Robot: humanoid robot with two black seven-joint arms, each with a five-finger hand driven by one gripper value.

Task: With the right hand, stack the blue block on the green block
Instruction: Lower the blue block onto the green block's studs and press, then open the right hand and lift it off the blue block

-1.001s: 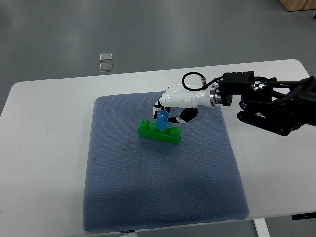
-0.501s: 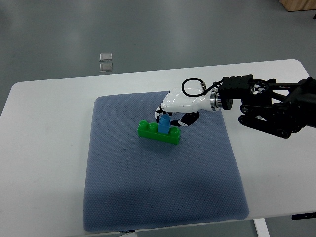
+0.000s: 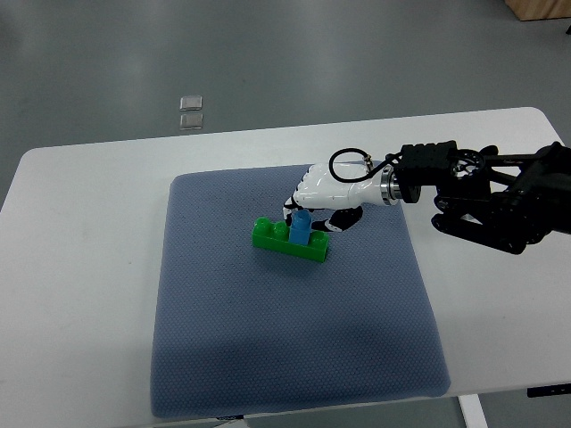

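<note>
The right hand (image 3: 323, 194), white with black finger joints, reaches in from the right over the blue-grey mat (image 3: 294, 357) on the white surface (image 3: 80, 267). Its fingers (image 3: 294, 207) curl down and pinch the blue block (image 3: 301, 228), which stands upright just below the fingertips on the green block (image 3: 287, 240). The green block lies directly beneath and in front of the hand, a long studded brick angled slightly across the mat. Behind the hand, the black forearm (image 3: 491, 196) extends toward the right edge. Two small clear squares (image 3: 190, 111) lie on the floor, well beyond the hand.
</note>
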